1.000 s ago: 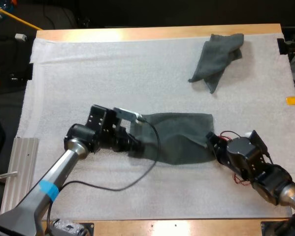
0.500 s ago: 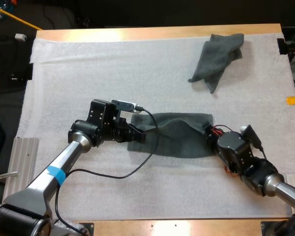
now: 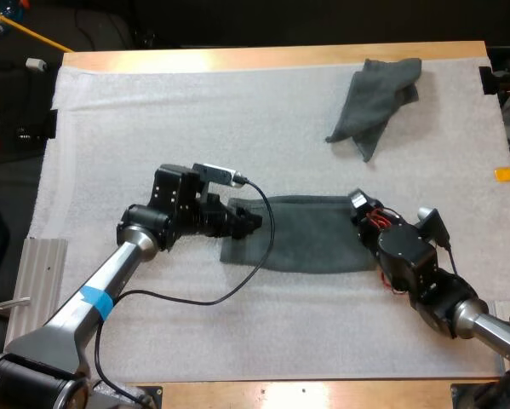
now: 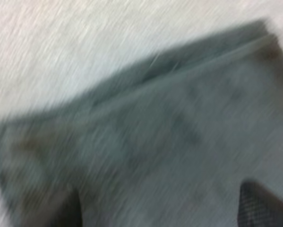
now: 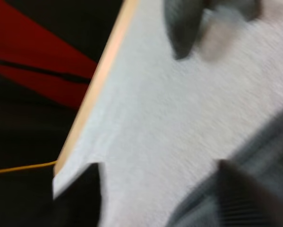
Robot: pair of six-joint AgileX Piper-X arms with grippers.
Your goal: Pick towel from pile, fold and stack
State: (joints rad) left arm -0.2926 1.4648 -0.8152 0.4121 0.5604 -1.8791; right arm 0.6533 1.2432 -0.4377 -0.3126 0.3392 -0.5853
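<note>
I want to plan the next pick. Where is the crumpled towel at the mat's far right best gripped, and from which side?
Probably at the narrow tail of the crumpled towel that points to the near side. Come from above, on that near side: the tail lies thin on the white mat, while the far part is bunched wide.

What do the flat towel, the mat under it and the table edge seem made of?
Flat towel: soft matte grey-green cloth; it creases and folds. Mat: white, finely textured, probably foam or fabric. Table: light wood by its colour, with a smooth finish.
</note>
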